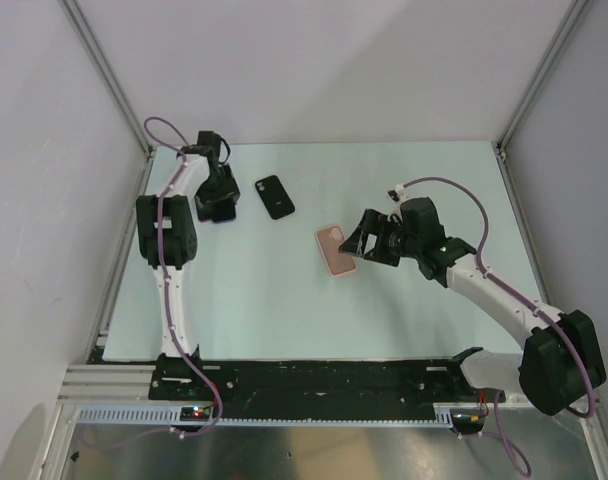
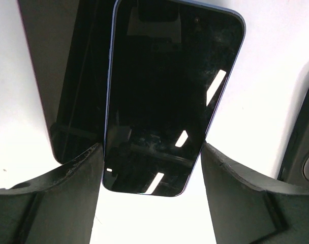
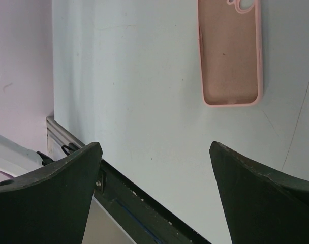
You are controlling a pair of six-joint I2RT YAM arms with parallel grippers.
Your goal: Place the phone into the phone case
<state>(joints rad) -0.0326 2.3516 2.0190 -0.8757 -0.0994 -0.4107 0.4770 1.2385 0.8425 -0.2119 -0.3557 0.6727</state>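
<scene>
Table [image 1: 284, 310] is carrying everything. The pink case [image 1: 334, 250] is lying open side up near its middle, and I am taking it as my marker.

- Left arm [image 1: 169, 260] is reaching well to the left of the pink case and a little beyond it. Right arm [image 1: 484, 285] is bending in from the case's right.
- Left gripper [image 2: 151, 150] is clamping the phone [image 2: 159, 91] by its long edges, dark screen facing the wrist camera. So the phone is sitting well left of the pink case. Cannot tell whether it is resting on the table or lifted.
- Right gripper [image 3: 154, 147] is hanging just right of the pink case, fingers spread wide with nothing between them.
- A black case-like item [image 1: 274, 197] is lying between the phone and the pink case, slightly farther back. Cannot tell whether it is a case or a handset.

Risks, as I am judging them:
- The grip is sitting near one end of a slick, thin-edged phone, so it could pivot or slip while being carried.
- A low sweep toward the pink case could knock the black item.
- The pink case is lying loose, so pressing the phone in could shove it away unless the right gripper is pinning it.
- Arriving with the camera end reversed would block seating.

Count: one table, two arms, two grippers, one pink case, two black items, one phone.
</scene>
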